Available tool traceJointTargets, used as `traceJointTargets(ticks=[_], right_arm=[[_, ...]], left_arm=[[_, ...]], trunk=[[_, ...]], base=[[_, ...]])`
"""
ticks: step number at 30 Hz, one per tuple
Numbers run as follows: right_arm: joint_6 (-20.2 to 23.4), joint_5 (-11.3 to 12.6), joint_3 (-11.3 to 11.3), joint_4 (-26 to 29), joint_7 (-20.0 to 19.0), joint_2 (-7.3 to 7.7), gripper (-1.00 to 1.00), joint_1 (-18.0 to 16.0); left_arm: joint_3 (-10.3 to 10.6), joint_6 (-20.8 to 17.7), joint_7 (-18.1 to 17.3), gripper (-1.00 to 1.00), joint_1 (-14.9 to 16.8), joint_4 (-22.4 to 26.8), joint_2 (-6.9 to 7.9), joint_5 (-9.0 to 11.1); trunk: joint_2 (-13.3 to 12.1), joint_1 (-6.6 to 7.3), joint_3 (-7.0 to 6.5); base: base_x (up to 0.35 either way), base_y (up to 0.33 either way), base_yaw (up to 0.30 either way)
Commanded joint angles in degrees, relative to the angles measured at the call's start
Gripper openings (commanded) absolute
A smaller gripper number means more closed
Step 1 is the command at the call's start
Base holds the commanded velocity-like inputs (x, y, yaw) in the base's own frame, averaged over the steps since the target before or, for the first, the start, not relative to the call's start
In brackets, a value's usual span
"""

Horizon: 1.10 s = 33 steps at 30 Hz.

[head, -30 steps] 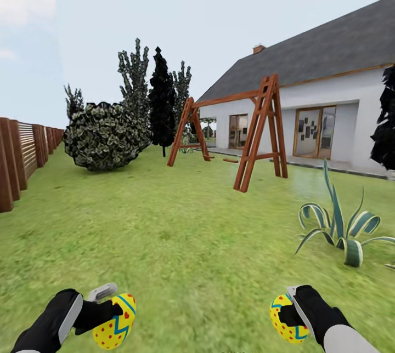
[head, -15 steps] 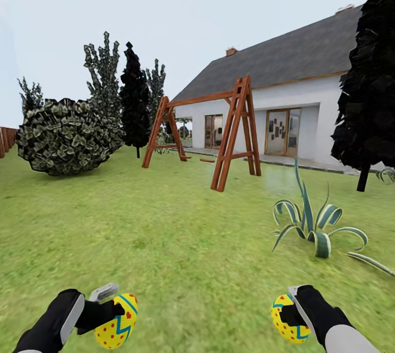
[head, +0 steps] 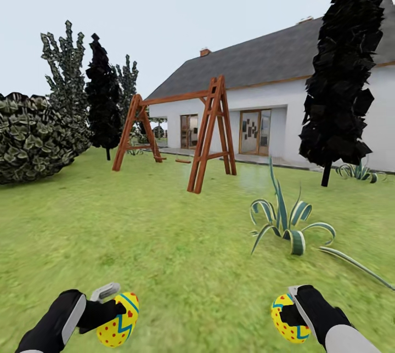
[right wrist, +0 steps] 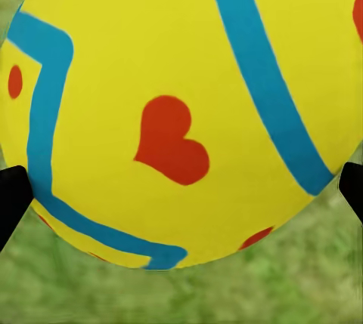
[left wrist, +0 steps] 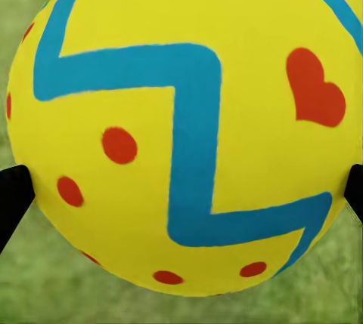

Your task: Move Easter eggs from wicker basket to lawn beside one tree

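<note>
Two Easter eggs show, each yellow with red hearts and dots and a blue zigzag. My left gripper is shut on one egg low in the head view, above the lawn. In the left wrist view that egg sits between two black fingertips. My right gripper is shut on the other egg. This egg spans the gap between the black fingertips in the right wrist view. The wicker basket is out of view.
A striped agave grows close ahead on the right. Behind it stands a tall dark conifer. A wooden swing frame stands mid-lawn before a white house. A round bush and more dark conifers are at left.
The whole head view has swung to the right: the fence has left the picture and the tall conifer has come in. Both grippers hold their eggs as before.
</note>
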<state>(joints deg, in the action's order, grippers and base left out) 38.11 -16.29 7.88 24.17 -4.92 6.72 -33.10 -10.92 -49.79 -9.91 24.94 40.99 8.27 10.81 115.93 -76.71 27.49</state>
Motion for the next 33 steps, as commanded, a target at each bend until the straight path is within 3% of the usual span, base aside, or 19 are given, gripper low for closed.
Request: traceJointTargets(ticks=[1,17,28,33], right_arm=[[0.21,-0.58,0.37,0.09,-0.52,-0.06,-1.0,-0.04],[0.13,-0.67,0.29,0.0,-0.35,-0.12,-1.0,-0.04],[0.13,-0.67,0.29,0.0,-0.35,-0.12,-1.0,-0.04],[0.13,-0.67,0.29,0.0,-0.35,-0.12,-1.0,-0.04]], left_arm=[[-0.18,-0.31,-0.29,-1.0,0.02,0.06,-0.01,0.0],[-0.15,-0.31,-0.28,-1.0,0.02,0.06,-0.01,0.0],[-0.24,-0.29,-0.29,-1.0,0.02,0.06,-0.07,0.0],[-0.16,-0.31,-0.29,-1.0,0.02,-0.07,-0.4,0.0]], trunk=[[0.03,-0.03,0.08],[0.03,-0.03,0.08],[0.03,-0.03,0.08],[0.03,-0.03,0.08]], base=[[0.342,0.0,-0.265],[0.328,0.0,-0.234],[0.021,0.002,-0.291],[0.058,0.259,-0.275]])
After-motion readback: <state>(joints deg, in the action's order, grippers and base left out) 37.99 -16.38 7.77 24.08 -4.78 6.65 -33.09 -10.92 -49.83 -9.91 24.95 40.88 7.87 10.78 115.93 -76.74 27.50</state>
